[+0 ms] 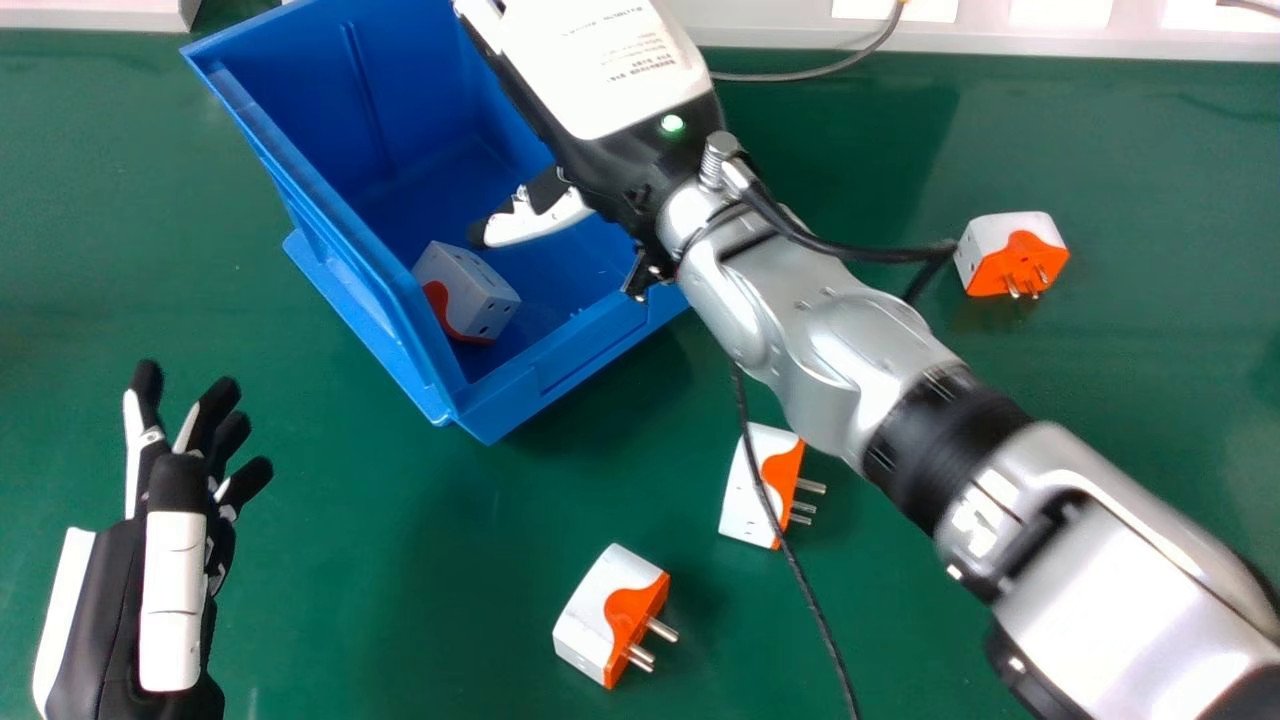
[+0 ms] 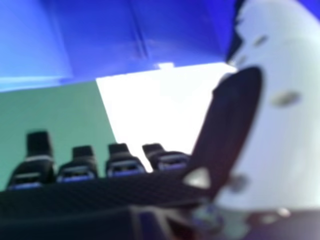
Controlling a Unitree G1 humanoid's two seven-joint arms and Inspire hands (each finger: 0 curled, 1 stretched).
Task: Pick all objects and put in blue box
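Note:
My right hand [image 1: 610,75] is over the far right side of the blue box [image 1: 320,90], its thumb stretched out and nothing held. In the right hand view, the thumb of the right hand [image 2: 287,125] stands beside the wall of the blue box [image 2: 175,25]. A white and orange plug adapter [image 1: 475,290] lies inside the box near its front left corner. Three similar ones are on the green table: one adapter [image 1: 600,610] at the front, another adapter [image 1: 745,495] below the right forearm, a third adapter [image 1: 1000,250] at the right. The left hand [image 1: 175,560] rests open at the lower left.
A black cable [image 1: 800,570] hangs from the right wrist across the middle adapter. The silver right forearm spans the table [image 1: 400,540] from the lower right corner to the box. Behind the table runs a white ledge [image 1: 1000,38] with a grey cable [image 1: 815,72].

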